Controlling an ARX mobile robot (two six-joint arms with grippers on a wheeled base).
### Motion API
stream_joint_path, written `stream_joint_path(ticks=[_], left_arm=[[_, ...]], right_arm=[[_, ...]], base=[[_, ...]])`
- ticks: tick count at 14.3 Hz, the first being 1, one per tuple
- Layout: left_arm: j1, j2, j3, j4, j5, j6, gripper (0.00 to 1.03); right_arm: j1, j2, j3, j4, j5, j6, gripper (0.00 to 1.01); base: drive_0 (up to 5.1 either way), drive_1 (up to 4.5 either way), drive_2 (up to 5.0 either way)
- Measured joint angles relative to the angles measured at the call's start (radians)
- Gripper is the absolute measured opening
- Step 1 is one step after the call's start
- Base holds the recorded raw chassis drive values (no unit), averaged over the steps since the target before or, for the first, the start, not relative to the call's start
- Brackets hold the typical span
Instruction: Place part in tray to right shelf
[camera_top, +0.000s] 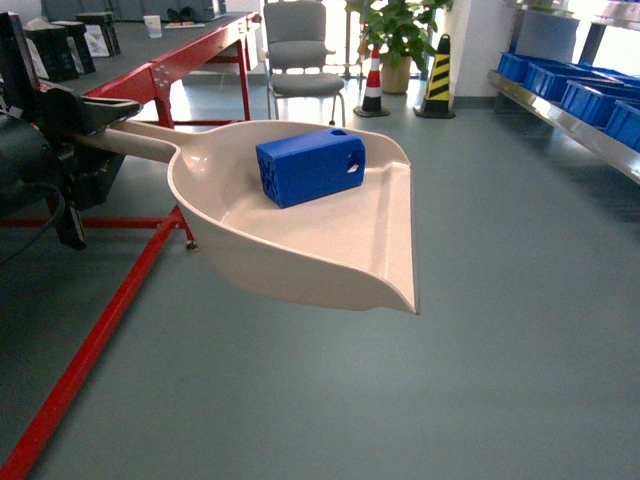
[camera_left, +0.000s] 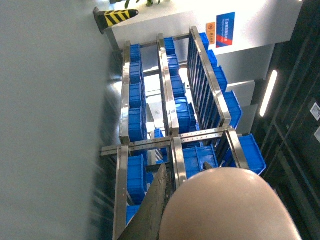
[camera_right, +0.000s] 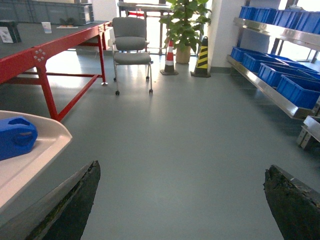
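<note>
Tray (camera_top: 300, 235) is sitting closest in the head view, floating over open floor (camera_top: 480, 400), handle running left into the left claw (camera_top: 100, 115), which is gripping it shut. Part (camera_top: 311, 166) is resting loose in the bowl, toward the back wall, tilted a bit. Front lip is pointing right and has no wall, so any nose-down tilt or sharp stop while driving is likely sending the part sliding out. Red-framed surface (camera_top: 150, 75) is running close along the left; chair (camera_top: 303, 55) and cones (camera_top: 437, 75) are well ahead. Shelf (camera_top: 570, 110) with blue crates (camera_top: 585, 95) is lining the right edge, apart from the tray. Plenty of floor between.

Left wrist view: rounded beige tray handle (camera_left: 227, 205) is filling the bottom, with one dark claw finger (camera_left: 155, 205) alongside it. Beyond it the steel shelf (camera_left: 172, 115) with crates (camera_left: 137, 115) is showing rotated. Rails and divider are the snag points once the lip is going in.

Right wrist view: right claw (camera_right: 182, 200) is hanging wide open, holding nothing, both fingers (camera_right: 75, 205) well apart over bare floor. Tray corner (camera_right: 45, 145) with the part (camera_right: 15, 137) is poking in at left, near the left finger, so a swing of that arm could be bumping it. Shelf (camera_right: 275, 95) is sitting right, room ahead open.
</note>
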Motion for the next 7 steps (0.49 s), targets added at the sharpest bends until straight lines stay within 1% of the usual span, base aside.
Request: stream_joint_path(ticks=[7], left_arm=[[-0.002, 0.000, 0.000, -0.006, -0.001, 0.002, 0.14]], right_arm=[[0.000, 0.000, 0.000, -0.007, 0.000, 0.000, 0.98]], base=[[0.0, 4.03, -4.0]])
